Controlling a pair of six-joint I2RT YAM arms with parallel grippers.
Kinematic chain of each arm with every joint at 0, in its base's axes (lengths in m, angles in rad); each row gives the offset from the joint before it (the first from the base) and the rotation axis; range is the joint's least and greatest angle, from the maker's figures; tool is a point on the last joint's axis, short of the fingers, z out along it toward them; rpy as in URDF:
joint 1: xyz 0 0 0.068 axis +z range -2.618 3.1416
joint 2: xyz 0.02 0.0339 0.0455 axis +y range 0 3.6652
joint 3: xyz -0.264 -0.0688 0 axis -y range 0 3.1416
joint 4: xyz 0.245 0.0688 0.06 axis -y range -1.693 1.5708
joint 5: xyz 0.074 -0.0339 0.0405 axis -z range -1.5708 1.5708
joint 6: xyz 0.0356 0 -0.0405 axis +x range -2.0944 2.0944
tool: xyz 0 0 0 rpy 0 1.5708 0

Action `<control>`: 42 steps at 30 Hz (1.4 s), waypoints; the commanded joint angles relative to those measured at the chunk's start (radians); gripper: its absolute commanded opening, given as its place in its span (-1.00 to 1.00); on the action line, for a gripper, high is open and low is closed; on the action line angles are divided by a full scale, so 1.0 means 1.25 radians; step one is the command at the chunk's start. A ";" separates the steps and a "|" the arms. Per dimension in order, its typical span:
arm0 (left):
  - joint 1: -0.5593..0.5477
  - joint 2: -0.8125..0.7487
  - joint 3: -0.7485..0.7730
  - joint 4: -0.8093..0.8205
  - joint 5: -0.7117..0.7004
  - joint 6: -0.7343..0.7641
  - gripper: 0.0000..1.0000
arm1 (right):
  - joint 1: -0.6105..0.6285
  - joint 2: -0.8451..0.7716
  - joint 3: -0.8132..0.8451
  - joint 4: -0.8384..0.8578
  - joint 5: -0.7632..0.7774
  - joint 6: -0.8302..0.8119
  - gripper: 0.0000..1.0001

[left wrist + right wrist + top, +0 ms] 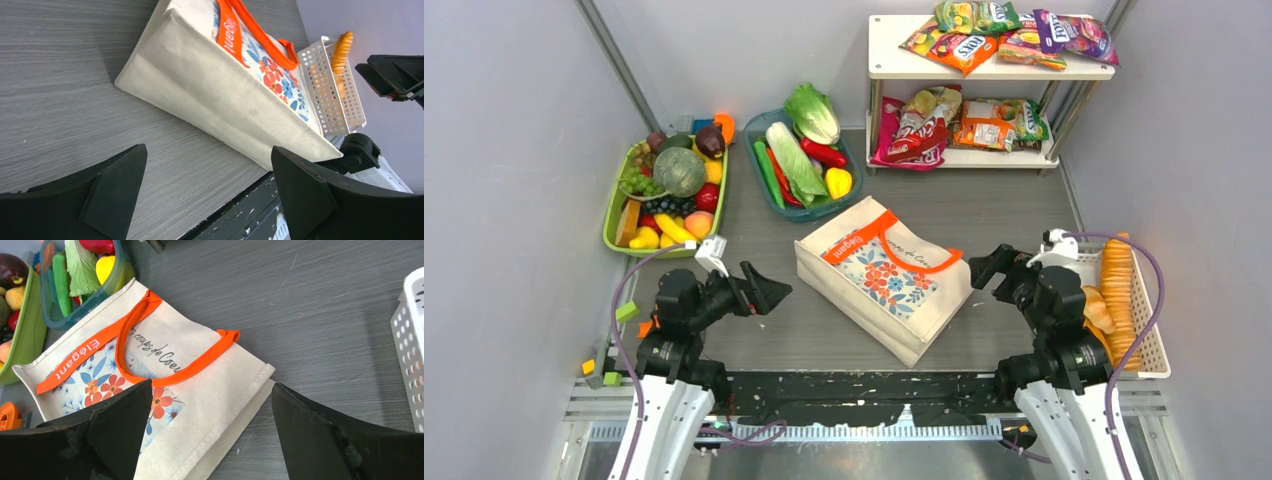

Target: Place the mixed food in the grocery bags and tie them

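Grey table (1014,205), seen from above | left gripper (767,288) spread wide, empty; canvas tote (879,285) just to its right | canvas tote lying flat, long axis slanting across the gap between the grippers | right gripper (991,268) spread wide, empty; orange handles (220,342) just to its left, so judged the nearer arm

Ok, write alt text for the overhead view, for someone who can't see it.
A beige tote with orange handles lies flat mid-table between the left tool and right tool, both open and empty. Behind it are a green tray and a teal tray of toy produce and a shelf of snack packets; a white basket of bread sits at right.
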 commanded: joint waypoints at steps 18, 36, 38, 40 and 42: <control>0.004 0.023 0.011 0.030 -0.016 -0.256 0.98 | 0.205 0.585 0.266 0.141 -0.266 -0.191 0.80; -0.427 0.176 0.018 0.140 -0.423 -0.442 0.91 | 0.262 0.852 0.316 0.175 -0.288 -0.222 -0.08; -0.454 0.209 0.008 0.180 -0.438 -0.450 0.91 | 0.263 0.848 0.318 0.165 -0.289 -0.225 -0.42; -0.468 0.252 -0.002 0.235 -0.437 -0.458 0.90 | 0.264 0.832 0.331 0.141 -0.258 -0.232 -0.78; -0.473 0.293 -0.002 0.276 -0.423 -0.458 0.90 | 0.264 0.800 0.349 0.112 -0.232 -0.236 -0.88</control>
